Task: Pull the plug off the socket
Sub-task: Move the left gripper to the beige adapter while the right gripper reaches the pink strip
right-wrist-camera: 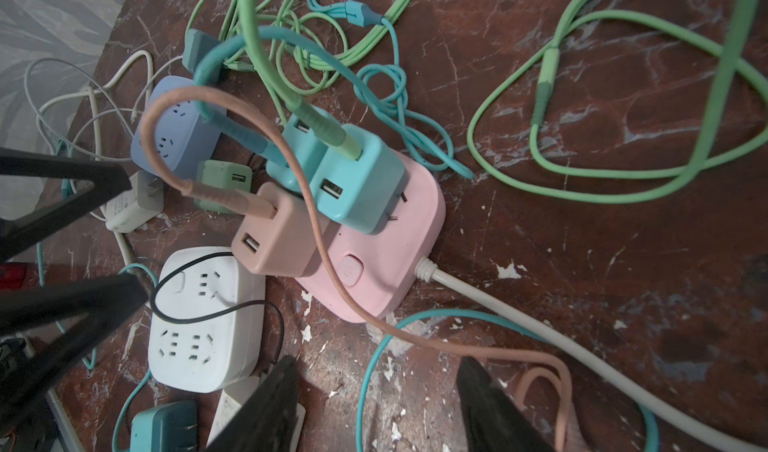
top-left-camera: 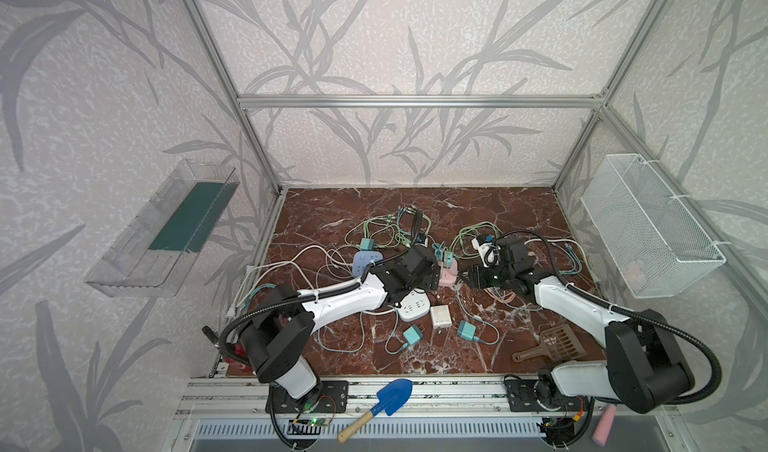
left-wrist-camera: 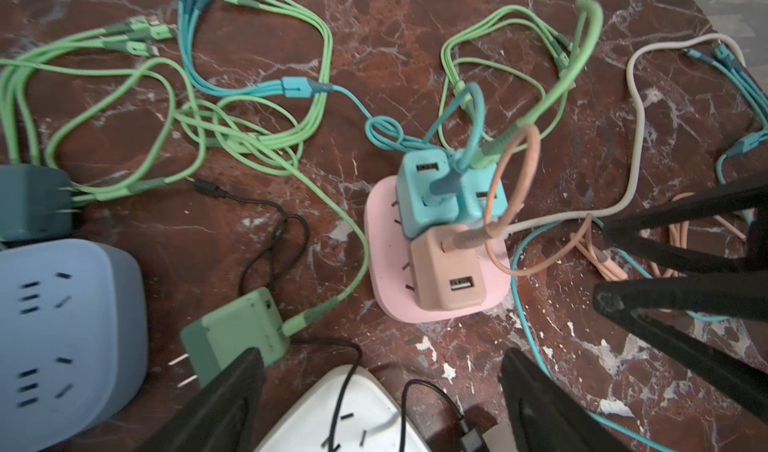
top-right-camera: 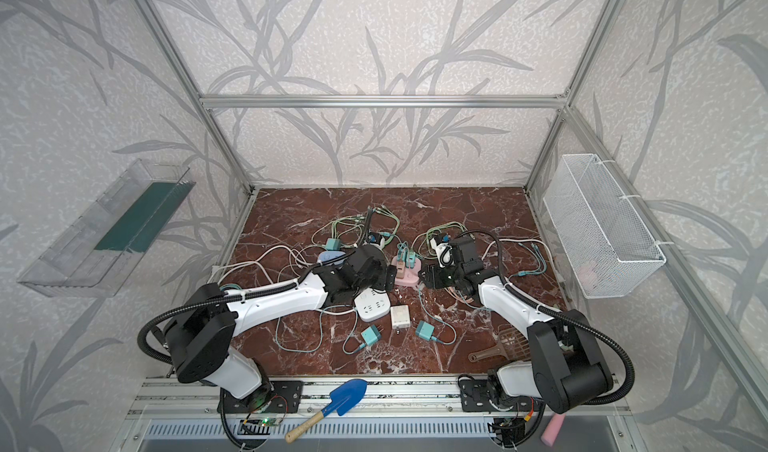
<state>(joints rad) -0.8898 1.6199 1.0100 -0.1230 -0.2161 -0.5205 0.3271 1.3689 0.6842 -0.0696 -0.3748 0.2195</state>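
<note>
Tabletop (top-left-camera: 478, 209) bears socket (top-left-camera: 448, 278) with plugs (left-wrist-camera: 449, 271) between open left hand (left-wrist-camera: 382, 358) and open right hand (right-wrist-camera: 379, 362).

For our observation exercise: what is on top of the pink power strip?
On the pink power strip: a teal charger, a second teal charger and a peach charger, each with a cable. The sockets beneath them are hidden.

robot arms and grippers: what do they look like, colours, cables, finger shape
The left arm and right arm match: white shell links between black joint housings, each trailed by a black corrugated cable hose fastened with white zip ties. The left gripper and right gripper are matte black, with flat fingers tapering to narrow tips.
</note>
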